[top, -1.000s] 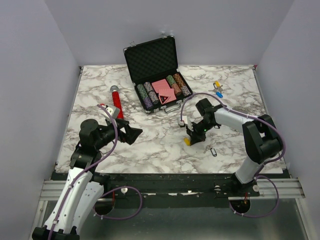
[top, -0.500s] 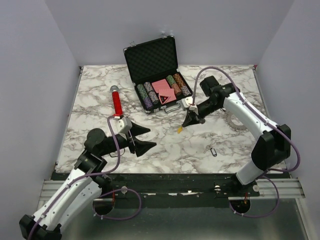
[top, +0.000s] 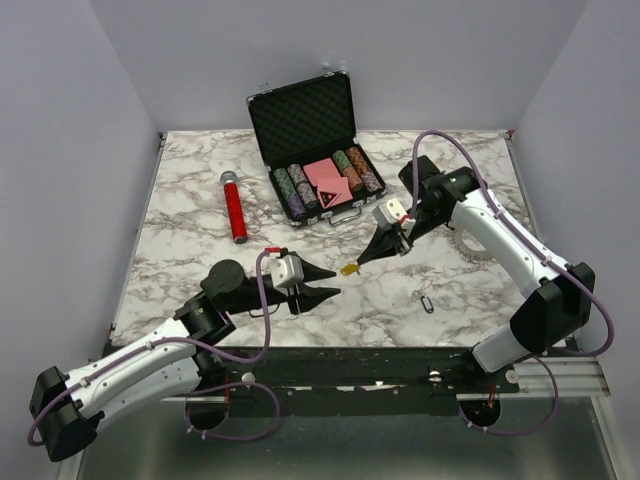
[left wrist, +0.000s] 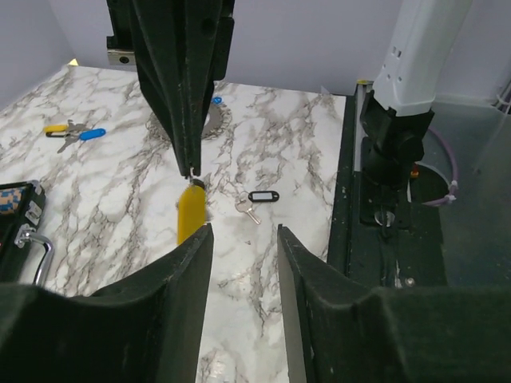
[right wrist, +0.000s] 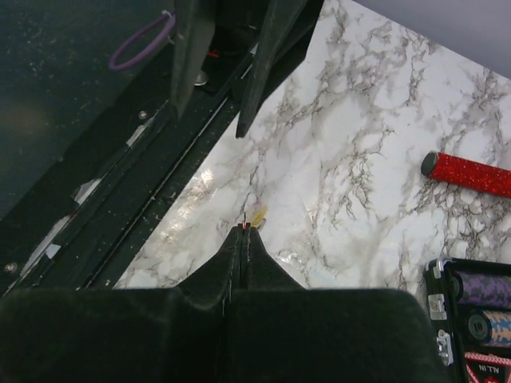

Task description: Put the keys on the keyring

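My right gripper (top: 363,259) is shut, and a key with a yellow tag (top: 349,269) dangles from its tips above the middle of the table. In the left wrist view that yellow tag (left wrist: 190,212) hangs just beyond my left finger. My left gripper (top: 326,283) points at it from the left, jaws apart with nothing between them. A black-tagged key (left wrist: 257,198) lies on the marble (top: 427,302). Two more keys with yellow and blue tags (left wrist: 70,132) lie far off. The keyring (top: 467,244), toothed with small keys, lies half hidden behind my right arm.
An open black case (top: 318,150) with poker chips and pink cards stands at the back centre. A red glitter microphone (top: 234,208) lies at the back left. The table's dark front rail (left wrist: 383,207) runs close in front of the black-tagged key.
The right gripper lifted the yellow-tagged key off the table and carried it left towards the middle. The left arm reached out to the right towards it, and its jaws narrowed.
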Tool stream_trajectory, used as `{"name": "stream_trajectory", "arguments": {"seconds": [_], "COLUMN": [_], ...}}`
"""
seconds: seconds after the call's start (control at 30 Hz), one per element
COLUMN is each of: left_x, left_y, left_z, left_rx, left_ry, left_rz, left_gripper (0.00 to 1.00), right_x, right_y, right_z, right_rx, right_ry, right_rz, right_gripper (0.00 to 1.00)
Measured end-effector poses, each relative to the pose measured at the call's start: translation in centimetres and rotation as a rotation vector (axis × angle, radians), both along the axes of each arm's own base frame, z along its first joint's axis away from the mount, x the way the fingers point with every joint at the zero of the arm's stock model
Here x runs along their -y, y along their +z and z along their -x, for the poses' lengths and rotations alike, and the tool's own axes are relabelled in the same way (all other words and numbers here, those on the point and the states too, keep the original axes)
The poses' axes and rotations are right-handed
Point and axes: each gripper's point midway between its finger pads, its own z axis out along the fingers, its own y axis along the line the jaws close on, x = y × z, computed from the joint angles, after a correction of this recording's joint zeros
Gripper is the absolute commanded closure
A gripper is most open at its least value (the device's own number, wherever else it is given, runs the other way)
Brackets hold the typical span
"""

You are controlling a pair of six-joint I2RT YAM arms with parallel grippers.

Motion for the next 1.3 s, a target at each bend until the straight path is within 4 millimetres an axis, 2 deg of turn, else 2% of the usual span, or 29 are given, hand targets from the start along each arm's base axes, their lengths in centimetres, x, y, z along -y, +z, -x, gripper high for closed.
{"name": "stream_trajectory", "arguments": {"seconds": [0.27,0.43,0.8,1.3], "left_x": [1.3,1.8,2.4,2.6], "left_y": [-1.4,-1.7,-1.4,-2.0], "left_z": [-1.4,-1.8,-1.7,-1.6], "left_rx": [0.044,0.052,0.060,0.029], "left_ry": [0.064,0.077,0.067,0.061], "left_rz": [-0.029,-0.029,-0.010,-0.008], "left_gripper": [0.64,0.67,0.68,0.70], "right_x": [-0.3,-0.5,-0.5,-0.5], "right_y": [-0.3,-0.6,-0.7,-0.9], "right_z": [1.8,2.4,2.5,2.5], "right_rx": [-0.038,-0.049,-0.051,-0.060], "right_ry": [0.036,0.051,0.055,0.055], "right_rz": [0.001,0.007,0.008,0.012], "right_gripper": [0.99,0.99,0.99,0.99]}}
